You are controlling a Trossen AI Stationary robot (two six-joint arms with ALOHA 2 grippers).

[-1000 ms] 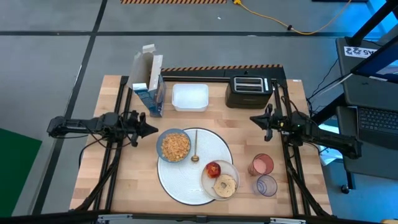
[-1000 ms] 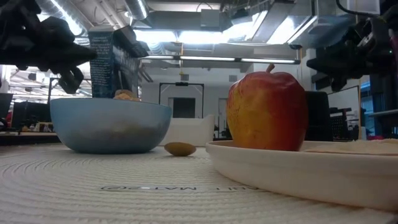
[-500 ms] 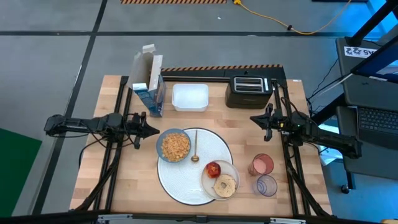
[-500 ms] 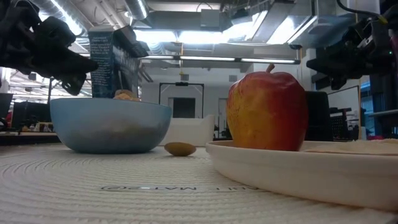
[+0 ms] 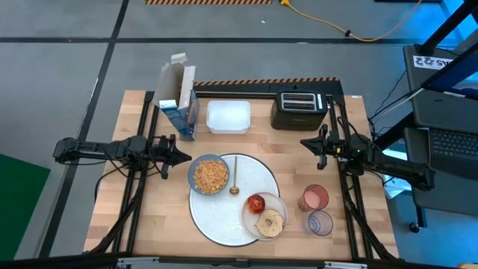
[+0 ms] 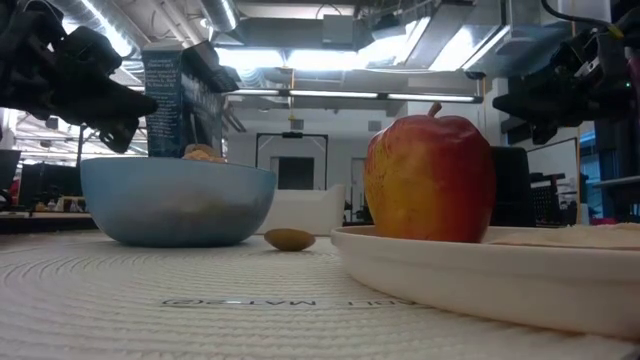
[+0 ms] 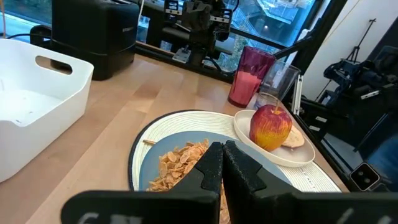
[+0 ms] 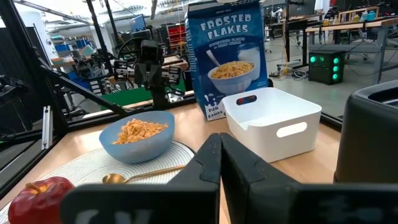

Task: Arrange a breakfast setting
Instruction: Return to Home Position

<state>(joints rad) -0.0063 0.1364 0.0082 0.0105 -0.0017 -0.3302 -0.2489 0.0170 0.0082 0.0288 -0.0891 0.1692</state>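
White mat looks fully set. Left gripper and right gripper flank the mat, jaws pressed together, empty; the step looks like retreating home.

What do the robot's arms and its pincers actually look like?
The left arm and right arm are slim, matte black, built from jointed tubular segments, with thin dark cables hanging beneath. The left gripper and right gripper each end in two flat, tapering black fingers. White markings show on the gripper bases.
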